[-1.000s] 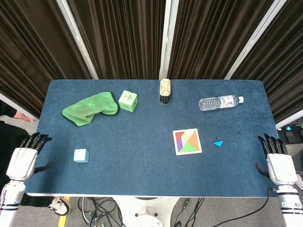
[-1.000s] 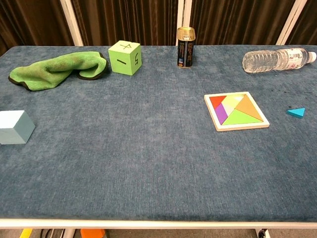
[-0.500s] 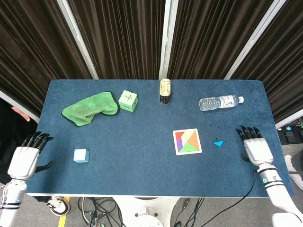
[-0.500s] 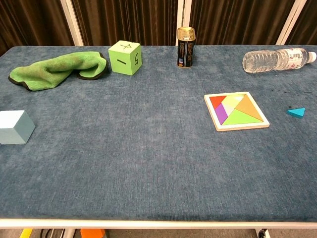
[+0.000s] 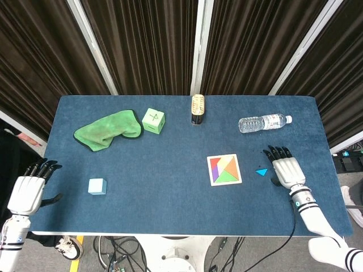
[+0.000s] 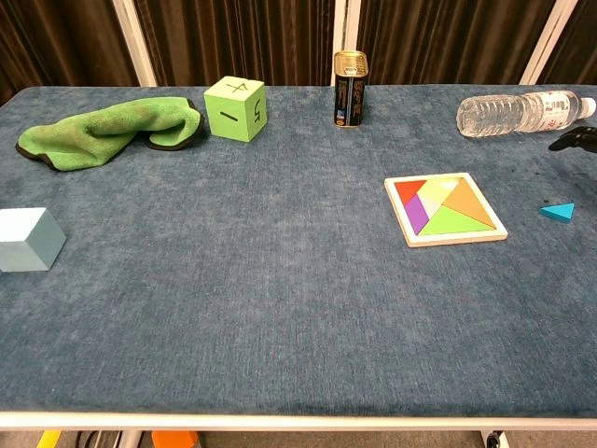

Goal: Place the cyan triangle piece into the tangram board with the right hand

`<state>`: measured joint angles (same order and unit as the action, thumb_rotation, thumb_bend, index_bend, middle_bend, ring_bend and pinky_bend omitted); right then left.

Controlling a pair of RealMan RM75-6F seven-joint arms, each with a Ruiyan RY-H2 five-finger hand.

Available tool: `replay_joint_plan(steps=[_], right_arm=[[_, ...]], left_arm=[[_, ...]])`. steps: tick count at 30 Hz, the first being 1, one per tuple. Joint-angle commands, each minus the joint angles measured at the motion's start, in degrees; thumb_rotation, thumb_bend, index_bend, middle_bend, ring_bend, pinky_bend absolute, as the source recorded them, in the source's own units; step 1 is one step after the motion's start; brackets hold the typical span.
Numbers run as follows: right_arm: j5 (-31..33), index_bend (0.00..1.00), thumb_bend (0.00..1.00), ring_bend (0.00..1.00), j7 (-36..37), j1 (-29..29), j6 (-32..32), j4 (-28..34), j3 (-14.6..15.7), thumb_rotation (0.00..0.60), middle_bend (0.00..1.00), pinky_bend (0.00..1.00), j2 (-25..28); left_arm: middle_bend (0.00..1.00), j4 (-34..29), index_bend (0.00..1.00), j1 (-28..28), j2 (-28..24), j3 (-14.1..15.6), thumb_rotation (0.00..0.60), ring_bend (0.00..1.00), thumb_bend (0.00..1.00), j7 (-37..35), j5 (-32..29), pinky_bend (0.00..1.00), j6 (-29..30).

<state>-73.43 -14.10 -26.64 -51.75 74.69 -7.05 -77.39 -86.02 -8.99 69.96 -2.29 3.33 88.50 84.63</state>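
While the right hand (image 5: 286,170) hovers just beside the cyan triangle piece (image 5: 261,171), on the side away from the tangram board (image 5: 224,169), the step in hand is judged to be the approach to the grasp: nothing is held, and the fingers are extended and apart. The triangle lies flat on the counter (image 5: 170,187), near the board's right edge but clear of it, and no part of the hand touches it as far as the head view shows. In the chest view only dark fingertips (image 6: 574,139) enter at the right edge, beyond the triangle, so contact cannot be confirmed there either. The board lies flat and already carries several coloured pieces; which recess remains vacant for the triangle cannot be read at this resolution. The next move calls for shifting the hand toward the board until the fingers stand over the triangle, lowering it, and pinching the piece by its edges; because the piece is thin and low on the soft counter surface, a shallow, precise pinch is likely required. The left hand (image 5: 27,192) is well away from the board, off the counter's near left corner, with fingers loosely extended and holding nothing.
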Motion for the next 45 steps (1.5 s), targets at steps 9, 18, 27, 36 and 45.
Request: replay_joint_plan(steps=[9, 18, 27, 36, 45], right_arm=[[0.62, 0.21, 0.18, 0.00, 1.94, -1.40, 0.48, -0.42, 0.33, 0.600, 0.00, 0.00, -2.10], [0.78, 0.28, 0.18, 0.00, 1.78, -1.91, 0.13, -1.99, 1.00, 0.600, 0.00, 0.00, -3.48], [0.36, 0.35, 0.18, 0.00, 2.89, -2.03, -0.68, -3.33, 1.44, 0.600, 0.00, 0.00, -4.30], [0.69, 0.40, 0.18, 0.00, 3.20, -2.27, -0.88, -4.12, 1.52, 0.600, 0.00, 0.00, -4.86], [0.95, 0.44, 0.18, 0.00, 2.91, -2.44, -1.07, -4.29, 1.66, 0.600, 0.00, 0.00, -4.99]], left_arm=[[0.20, 0.72, 0.27, 0.13, -0.04, -0.03, 0.600, 0.12, 0.07, -1.12, -0.14, 0.21, 0.16], [0.20, 0.85, 0.27, -0.05, 0.11, -0.04, 0.600, 0.12, 0.07, -1.21, -0.19, 0.21, -0.13], [0.20, 0.88, 0.27, -0.08, 0.14, 0.03, 0.600, 0.12, 0.07, -1.23, -0.37, 0.21, -0.39], [0.20, 1.07, 0.27, -0.11, 0.33, 0.14, 0.600, 0.12, 0.07, -1.30, -0.37, 0.21, -0.54], [0.20, 1.14, 0.27, -0.09, 0.36, 0.17, 0.600, 0.12, 0.07, -1.38, -0.35, 0.21, -0.49]])
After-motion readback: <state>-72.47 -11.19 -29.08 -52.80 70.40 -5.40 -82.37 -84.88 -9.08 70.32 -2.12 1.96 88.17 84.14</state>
